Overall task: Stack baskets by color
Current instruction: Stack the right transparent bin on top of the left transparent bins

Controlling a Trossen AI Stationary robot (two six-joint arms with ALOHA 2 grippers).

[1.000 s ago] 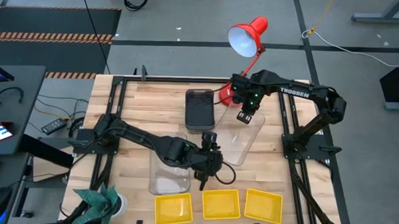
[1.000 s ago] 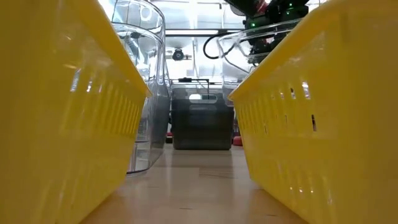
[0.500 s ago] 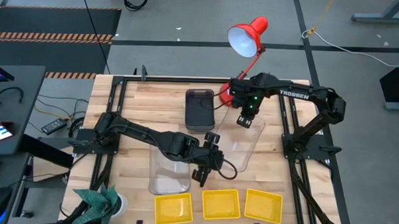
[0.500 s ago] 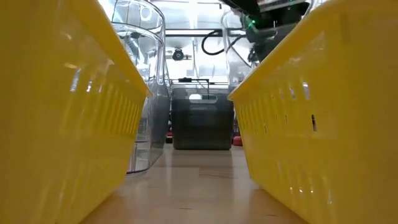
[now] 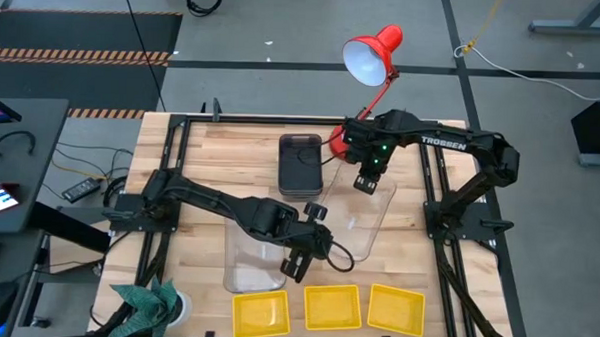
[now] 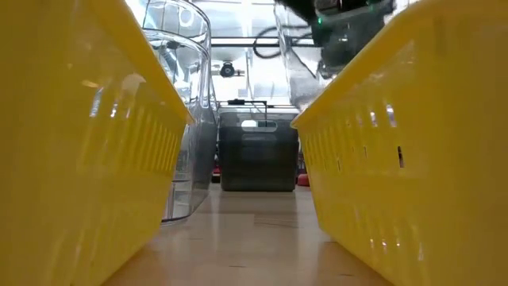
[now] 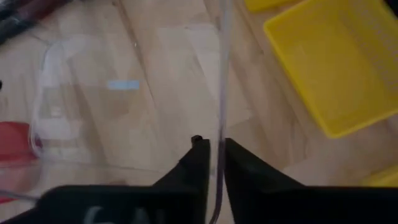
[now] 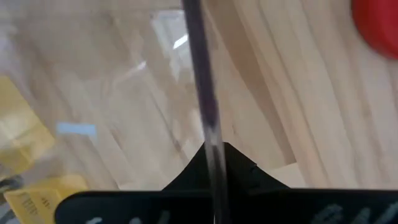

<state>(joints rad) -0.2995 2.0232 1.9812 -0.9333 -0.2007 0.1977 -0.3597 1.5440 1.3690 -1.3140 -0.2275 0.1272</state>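
A clear basket [image 5: 363, 219] hangs tilted over the table's middle right, showing above a yellow basket's rim in the low view [image 6: 302, 67]. My right gripper [image 5: 368, 181] is shut on its far end. My left gripper [image 5: 327, 246] is shut on its near end wall. Another clear basket [image 5: 253, 259] sits on its base at the left. A dark grey stack [image 5: 300, 165] rests on the table farther back. Three yellow baskets [image 5: 332, 307] line the near edge. My left gripper pinches the rim of the clear basket's near end wall, near its left corner, one finger inside and one outside. The fingers slant down from the left. My right gripper pinches the rim of the basket's far end [image 8: 210, 134], one finger on each side of the wall, from above and pointing down. The basket hangs tilted below it.
A red desk lamp [image 5: 369, 56] stands at the far edge, its base [image 8: 379, 25] close to my right gripper. A black frame [image 5: 181, 134] runs along the table's sides. Bare wood lies between the grey stack and the yellow row.
My left gripper has turned at the wrist and shut its fingers on the clear basket's near end wall. My right gripper has shifted slightly toward the table's near edge with the basket's far end.
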